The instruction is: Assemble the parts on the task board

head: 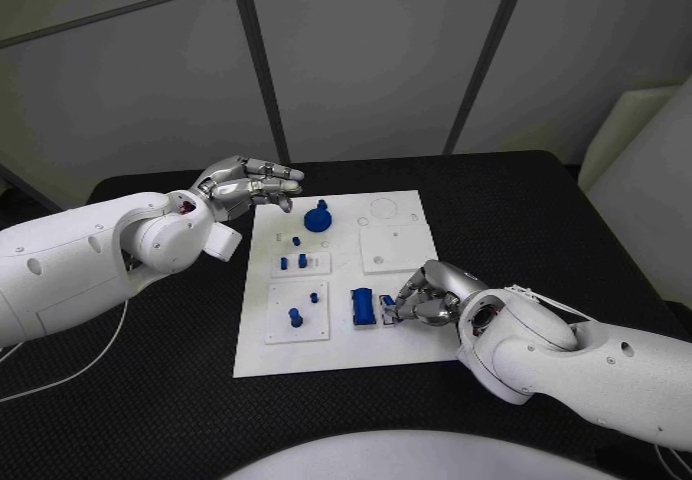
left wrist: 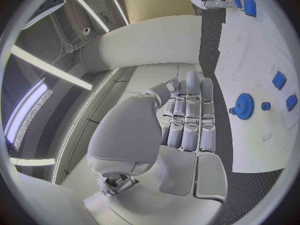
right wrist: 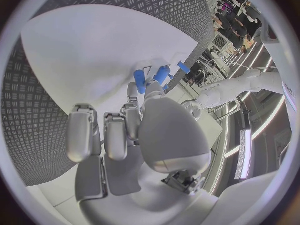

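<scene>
- The white board (head: 335, 355) lies flat in the middle of the black table (head: 548, 215).
- The right hand (head: 423, 296) rests low on the board's near right part, fingers curled in around a small blue piece (head: 387, 302), pinching it.
- Just beside that piece, a larger blue block (head: 362, 306) lies on the board, touching or nearly touching the fingertips.
- The left hand (head: 248, 187) hovers over the board's far left corner, fingers bent together with nothing in them; in the left wrist view they lie side by side and straight.
- A round blue gear (head: 317, 216) sits on the board near the left hand, apart from it.
- Small blue pegs (head: 296, 262) stand in the raised white squares on the board's left half.
- A bare white square plate (head: 394, 245) sits on the right half.
</scene>
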